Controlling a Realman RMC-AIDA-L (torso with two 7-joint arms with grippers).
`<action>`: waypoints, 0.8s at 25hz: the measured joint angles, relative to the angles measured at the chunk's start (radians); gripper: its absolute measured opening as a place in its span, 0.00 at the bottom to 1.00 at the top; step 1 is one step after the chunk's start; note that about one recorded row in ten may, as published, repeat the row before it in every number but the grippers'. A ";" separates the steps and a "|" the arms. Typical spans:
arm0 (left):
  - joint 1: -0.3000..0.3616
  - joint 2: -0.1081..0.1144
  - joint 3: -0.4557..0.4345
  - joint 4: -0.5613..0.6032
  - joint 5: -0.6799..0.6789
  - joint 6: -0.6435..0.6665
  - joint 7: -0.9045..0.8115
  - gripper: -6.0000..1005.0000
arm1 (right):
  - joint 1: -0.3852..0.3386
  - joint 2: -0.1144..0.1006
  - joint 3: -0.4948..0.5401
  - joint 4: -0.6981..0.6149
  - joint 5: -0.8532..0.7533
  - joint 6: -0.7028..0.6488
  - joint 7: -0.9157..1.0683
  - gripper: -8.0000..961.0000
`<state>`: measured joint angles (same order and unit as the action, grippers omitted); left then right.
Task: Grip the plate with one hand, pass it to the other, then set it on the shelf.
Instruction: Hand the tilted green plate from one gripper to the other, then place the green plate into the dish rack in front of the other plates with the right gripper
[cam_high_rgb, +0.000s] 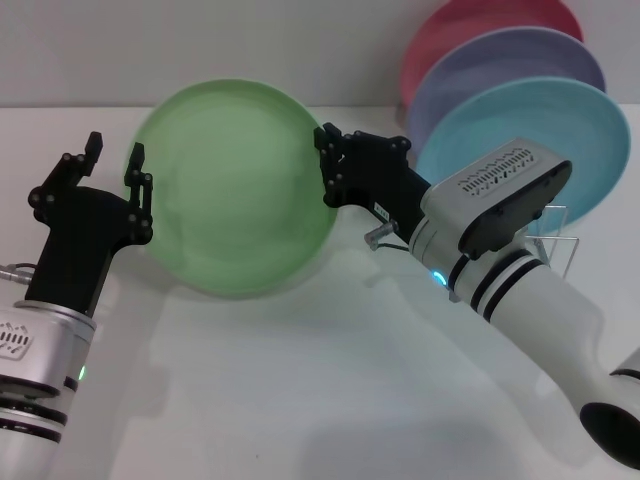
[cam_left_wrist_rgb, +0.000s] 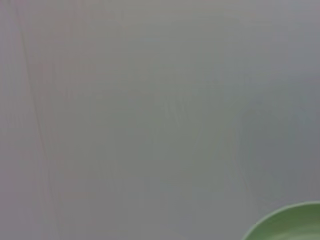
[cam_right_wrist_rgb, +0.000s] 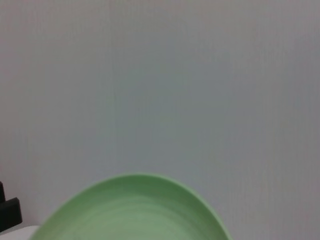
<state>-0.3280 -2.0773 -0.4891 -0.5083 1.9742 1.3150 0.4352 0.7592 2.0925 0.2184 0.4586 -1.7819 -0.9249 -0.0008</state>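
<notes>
The worktop (cam_high_rgb: 330, 390) before me is a plain white surface running back to a pale wall. At its far right corner stands the shelf (cam_high_rgb: 560, 240), a thin silver wire rack resting directly on the worktop. Three plates stand upright in it, one behind the other: a light blue plate (cam_high_rgb: 580, 130) nearest me, a lavender plate (cam_high_rgb: 510, 65) behind it, and a pink plate (cam_high_rgb: 470, 25) at the back. A soft shadow (cam_high_rgb: 250, 330) lies on the worktop toward the middle. Part of the rack is hidden behind my right arm.
</notes>
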 joint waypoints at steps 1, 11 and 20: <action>0.000 0.000 0.000 0.000 0.000 0.001 -0.001 0.34 | 0.000 0.000 0.001 0.000 0.000 0.000 0.000 0.04; 0.020 0.005 -0.032 -0.013 -0.006 0.076 -0.012 0.42 | -0.002 0.000 0.004 -0.006 -0.005 0.005 -0.002 0.04; 0.032 0.012 -0.138 0.002 -0.002 0.101 -0.137 0.42 | -0.021 0.000 0.001 -0.004 -0.053 -0.069 -0.073 0.04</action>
<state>-0.2956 -2.0654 -0.6268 -0.5060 1.9719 1.4161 0.2985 0.7378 2.0921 0.2193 0.4550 -1.8347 -0.9937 -0.0738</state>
